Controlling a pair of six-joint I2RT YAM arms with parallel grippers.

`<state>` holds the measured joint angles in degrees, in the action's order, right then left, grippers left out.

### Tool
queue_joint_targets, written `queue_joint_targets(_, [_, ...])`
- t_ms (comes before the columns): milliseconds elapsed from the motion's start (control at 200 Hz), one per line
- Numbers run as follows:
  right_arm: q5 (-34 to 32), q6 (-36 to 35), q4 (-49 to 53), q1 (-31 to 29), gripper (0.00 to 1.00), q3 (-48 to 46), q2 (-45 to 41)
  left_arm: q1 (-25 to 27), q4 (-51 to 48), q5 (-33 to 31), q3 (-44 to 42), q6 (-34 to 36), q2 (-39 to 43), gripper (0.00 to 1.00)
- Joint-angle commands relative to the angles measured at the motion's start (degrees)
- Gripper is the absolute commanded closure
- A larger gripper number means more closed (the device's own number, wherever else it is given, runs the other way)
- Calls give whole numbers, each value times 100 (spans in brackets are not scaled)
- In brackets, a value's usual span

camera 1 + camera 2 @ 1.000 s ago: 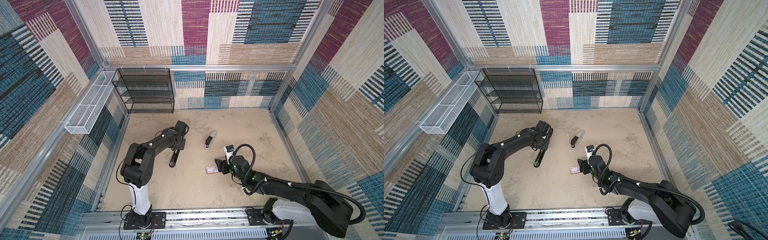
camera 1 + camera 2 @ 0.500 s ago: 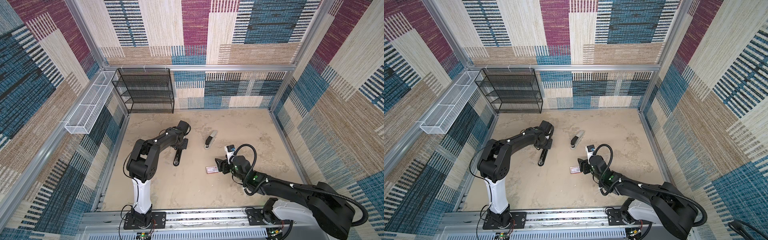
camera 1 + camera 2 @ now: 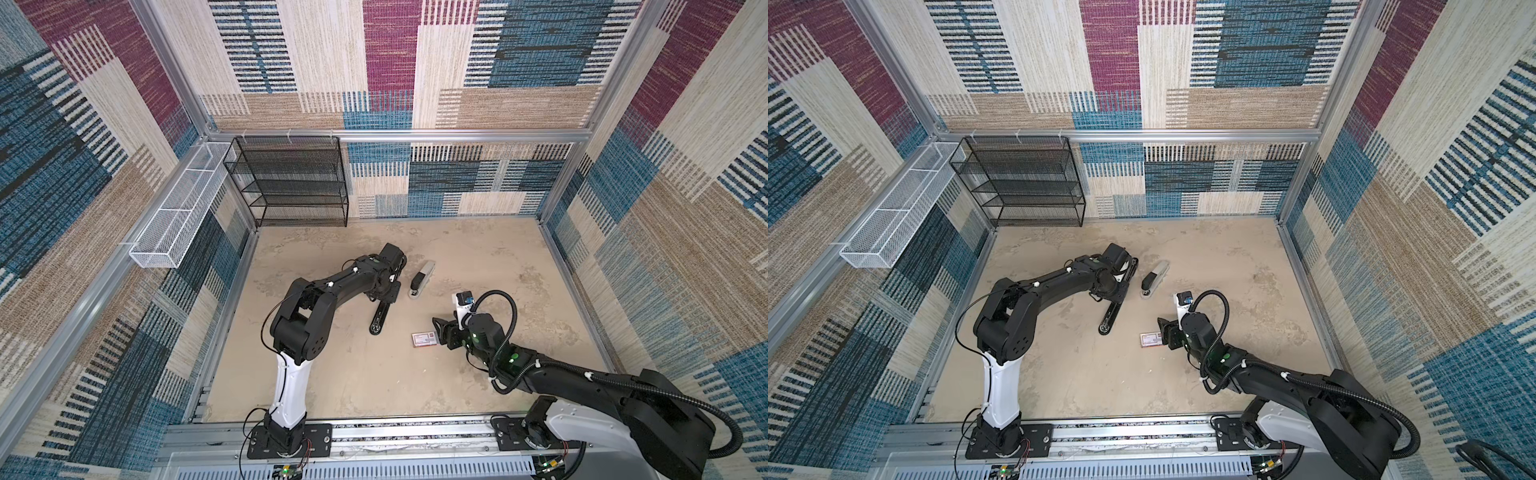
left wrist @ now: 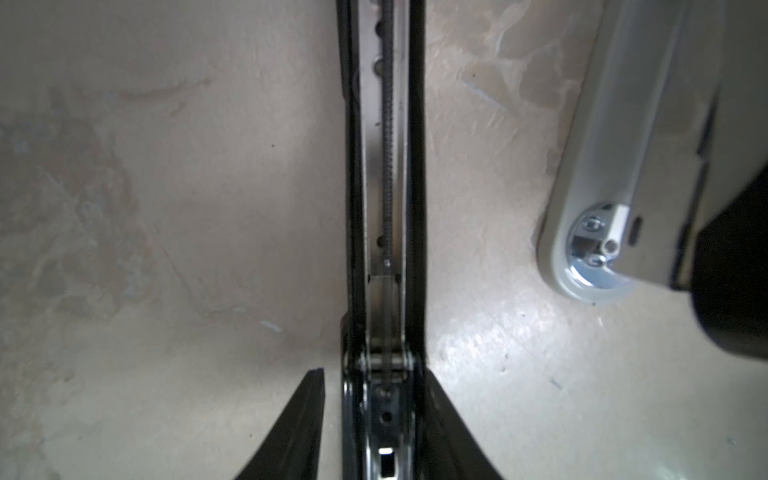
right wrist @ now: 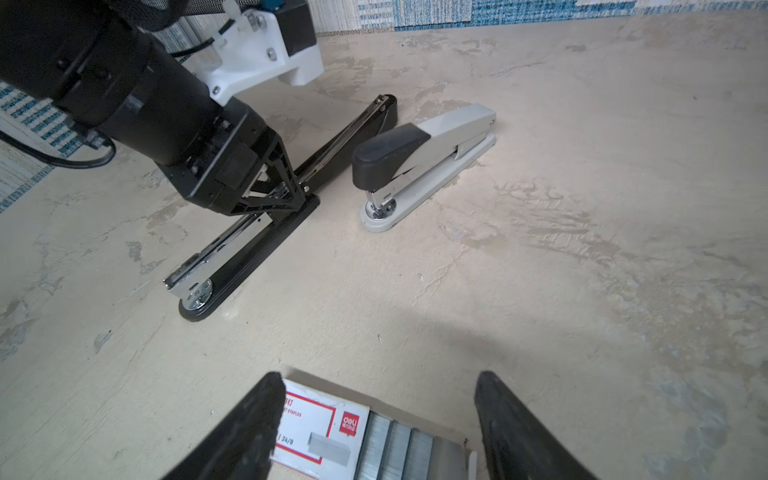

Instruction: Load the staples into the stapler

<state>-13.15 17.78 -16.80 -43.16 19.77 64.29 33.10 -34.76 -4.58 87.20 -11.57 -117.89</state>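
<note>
A black stapler [image 3: 379, 319] [image 3: 1108, 320] lies folded open flat on the floor, its metal staple channel [image 4: 384, 166] facing up. My left gripper [image 4: 372, 374] [image 3: 388, 293] straddles it at the hinge, open, with a small gap at one finger. A grey stapler [image 3: 422, 277] [image 5: 432, 158] lies shut just beside it. The red-and-white staples box [image 3: 424, 339] [image 5: 316, 424] lies flat with its tray slid partly out, showing rows of staples [image 5: 399, 449]. My right gripper [image 5: 379, 376] [image 3: 1165, 332] hovers open over the box, its fingers spread wider than the tray.
A black wire shelf rack [image 3: 291, 183] stands at the back left. A white mesh basket [image 3: 178, 216] hangs on the left wall. Metal frame rails [image 3: 415, 432] edge the sandy floor [image 3: 498, 249].
My left gripper and the black stapler under it have shifted to the right, closer to the grey stapler, and the arm's elbow has swung the same way. The right arm has stayed put.
</note>
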Motion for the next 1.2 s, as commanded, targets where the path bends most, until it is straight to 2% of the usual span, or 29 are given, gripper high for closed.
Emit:
queue_joint_targets(0, [-57, 132, 103, 0, 24, 63, -113, 12, -118, -112, -73, -2, 275, 57])
queue_joint_targets(235, [258, 545, 1386, 196, 28, 840, -57, 21, -4, -71, -620, -198, 1301, 57])
queue_joint_targets(426, [923, 746, 2430, 377, 40, 1408, -83, 30, 828, 308, -1745, -527, 2507, 56])
queue_joint_targets(591, [1282, 857, 3223, 448, 56, 1834, 265, 47, 2792, 1063, -3551, -1044, 3763, 56])
queue_joint_targets(686, [1352, 926, 3548, 473, 62, 1996, 509, 64, 4036, 1560, -4555, -1390, 4420, 56])
queue_joint_targets(781, [1426, 970, 3739, 492, 65, 2085, 781, 87, 4879, 1876, -5227, -1665, 4849, 56])
queue_joint_targets(906, [1437, 998, 3938, 501, 72, 2203, 1164, 100, 5131, 2130, -5532, -1795, 5108, 53])
queue_joint_targets(1011, [1316, 1042, 4158, 511, 74, 2301, 1375, 125, 5150, 2538, -5482, -1841, 5040, 54])
queue_joint_targets(1197, [1205, 1095, 4348, 528, 77, 2358, 1551, 197, 5380, 2656, -5436, -1907, 4790, 57])
